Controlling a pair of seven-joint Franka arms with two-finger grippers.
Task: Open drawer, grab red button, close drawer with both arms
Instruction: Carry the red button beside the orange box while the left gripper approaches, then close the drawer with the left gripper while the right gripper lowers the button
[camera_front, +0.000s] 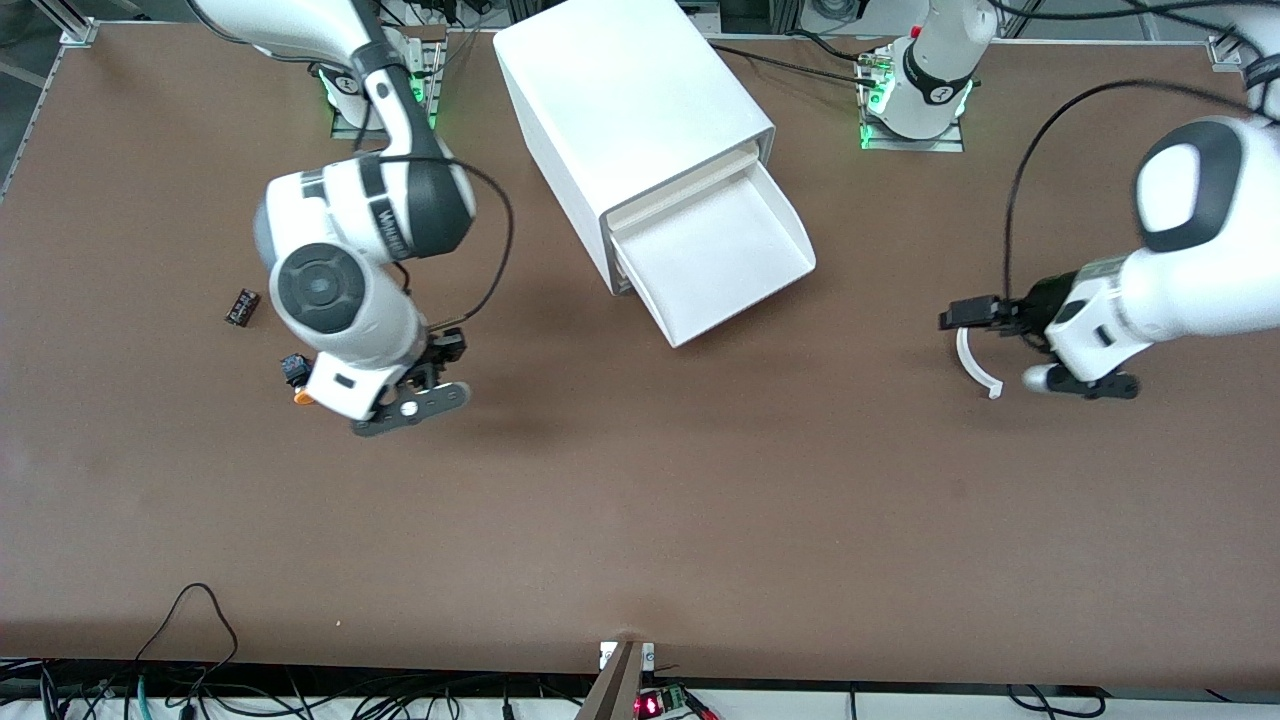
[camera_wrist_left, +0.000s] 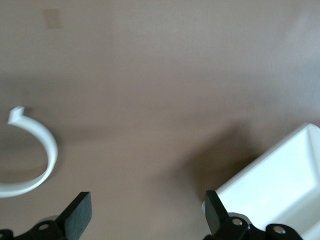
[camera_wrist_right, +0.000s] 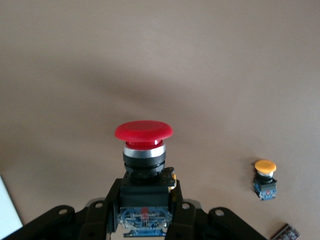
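Looking at the front view first, one big white cabinet (camera_front: 620, 110) sits at the top middle of the picture. One drawer (camera_front: 720, 265) sticks out of it, open, and nothing shows inside. Two arms are there. The right gripper (camera_front: 425, 375) hangs over the table toward the right arm's end, well apart from the drawer. Just beside it on the table sits one orange button (camera_front: 297, 385), and near that lies one small dark part (camera_front: 242, 306). The left gripper (camera_front: 1000, 345) waits over the table toward the left arm's end, near one curved white strip (camera_front: 975, 365).

In the left wrist view, the black fingers (camera_wrist_left: 80, 215) stand wide apart with nothing between them. The white strip (camera_wrist_left: 40, 150) and a corner of the drawer (camera_wrist_left: 280, 180) show below.

In the right wrist view, the right gripper (camera_wrist_right: 145, 210) is pinched tight on one red button (camera_wrist_right: 144, 150). It holds the black square body, with the red cap standing up free. The orange button (camera_wrist_right: 265, 177) and the dark part (camera_wrist_right: 285, 232) rest on the table farther off.

I think the red button is small, light and hard. Its round cap looks smooth and could slip, so the flat black body is the best place to hold. The drawer looks like light, stiff plastic, and its front edge seems good for pushing.
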